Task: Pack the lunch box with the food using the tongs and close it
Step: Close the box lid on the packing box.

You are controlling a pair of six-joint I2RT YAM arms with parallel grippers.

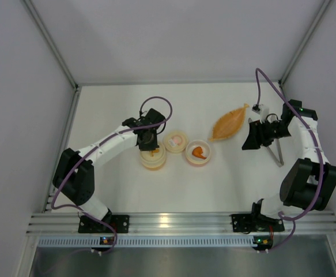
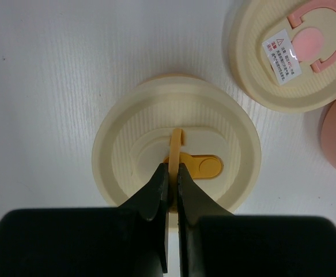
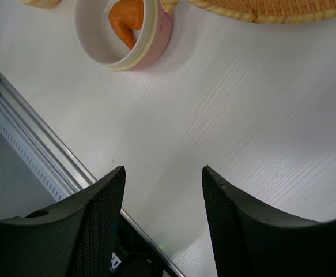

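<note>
The lunch box is two round tubs. The yellow tub (image 1: 153, 160) wears a cream lid (image 2: 176, 144), and my left gripper (image 2: 172, 170) is shut on that lid's thin upright yellow tab. The pink tub (image 3: 124, 34) stands uncovered with an orange wedge of food (image 3: 127, 20) inside. Its cream lid with the pink mark (image 2: 291, 52) lies flat between the two tubs. My right gripper (image 3: 163, 170) hovers open above bare table, right of the pink tub, with nothing between its fingers. The silver tongs (image 1: 276, 154) lie on the table beneath the right arm.
An orange leaf-shaped dish (image 1: 230, 122) lies at the back, between the tubs and the right arm. The aluminium rail (image 3: 35, 133) runs along the table's near edge. White walls close in the left, right and back.
</note>
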